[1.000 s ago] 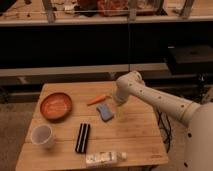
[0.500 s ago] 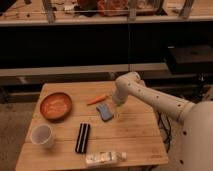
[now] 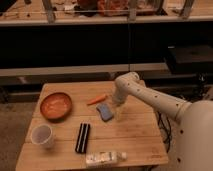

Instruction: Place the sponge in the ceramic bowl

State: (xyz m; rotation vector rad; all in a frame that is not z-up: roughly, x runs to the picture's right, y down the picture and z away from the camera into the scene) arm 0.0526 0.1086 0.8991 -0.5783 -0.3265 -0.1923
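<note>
The sponge [image 3: 105, 111], a small blue-grey pad, lies flat near the middle of the wooden table [image 3: 137, 137]. My gripper [image 3: 118, 111] points down at the table just to the right of the sponge, close beside it, open and holding nothing. The ceramic bowl [image 3: 56, 106], a wide terracotta dish, sits at the table's left side, well apart from the sponge and the gripper.
An orange carrot [image 3: 97, 99] lies just behind the sponge. A white cup [image 3: 42, 135] stands at the front left, and a black ribbed block [image 3: 83, 137] lies beside it. A pale bottle-like object [image 3: 105, 158] lies on its side at the front edge. Dark shelving runs behind the table.
</note>
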